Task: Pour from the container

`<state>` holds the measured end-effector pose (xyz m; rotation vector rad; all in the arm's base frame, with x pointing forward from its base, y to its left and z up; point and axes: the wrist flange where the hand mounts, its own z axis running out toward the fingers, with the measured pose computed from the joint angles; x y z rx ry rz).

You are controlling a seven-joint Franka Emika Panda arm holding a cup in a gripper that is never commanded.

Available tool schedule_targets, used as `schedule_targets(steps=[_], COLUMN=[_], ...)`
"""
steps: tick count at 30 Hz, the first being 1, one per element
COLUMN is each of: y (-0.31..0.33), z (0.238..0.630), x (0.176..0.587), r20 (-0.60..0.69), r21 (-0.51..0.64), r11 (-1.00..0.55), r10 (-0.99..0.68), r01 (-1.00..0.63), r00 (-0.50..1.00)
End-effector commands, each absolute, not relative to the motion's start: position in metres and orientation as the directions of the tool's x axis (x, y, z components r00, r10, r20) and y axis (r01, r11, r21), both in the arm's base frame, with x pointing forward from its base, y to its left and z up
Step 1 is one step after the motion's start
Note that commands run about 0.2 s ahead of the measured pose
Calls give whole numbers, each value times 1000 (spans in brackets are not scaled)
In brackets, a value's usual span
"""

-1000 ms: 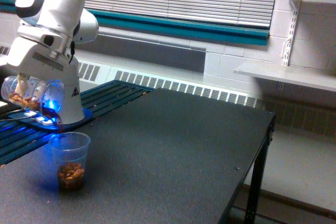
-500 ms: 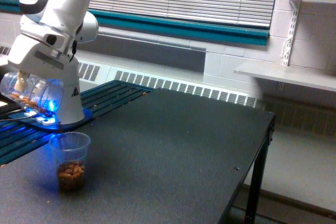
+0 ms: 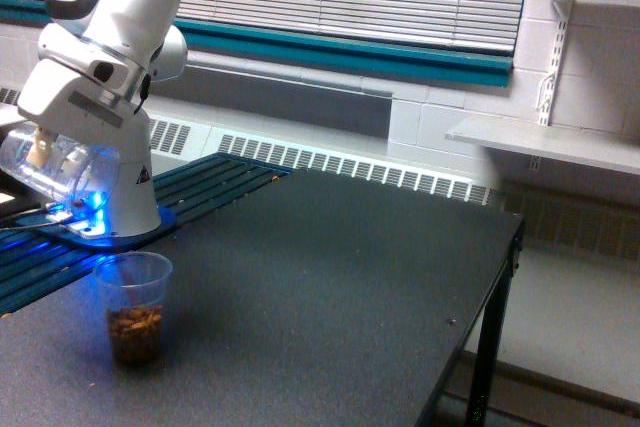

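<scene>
Gripper (image 3: 45, 152) clamps the container (image 3: 55, 167), tilted on its side above and left of the cup (image 3: 134, 305). Risk: mouth off-centre, so brown pieces could spill onto table (image 3: 330, 287).

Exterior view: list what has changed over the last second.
The arm has lifted slightly and tipped the container further over, so its mouth now points lower toward the exterior view's right and fewer brown pieces show inside. The gripper itself is hidden. The cup with brown pieces stays put on the table.
</scene>
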<state>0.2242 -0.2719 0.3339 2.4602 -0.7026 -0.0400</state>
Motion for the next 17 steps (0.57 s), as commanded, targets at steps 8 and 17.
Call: schedule_targets(steps=[8,17], y=[-270,-269], z=[347,346], x=[225,224], r20=[116,128], r21=[557,539], r11=[-678,-678], r10=[-509,-521], r01=[-480,-500], r00=[853,844])
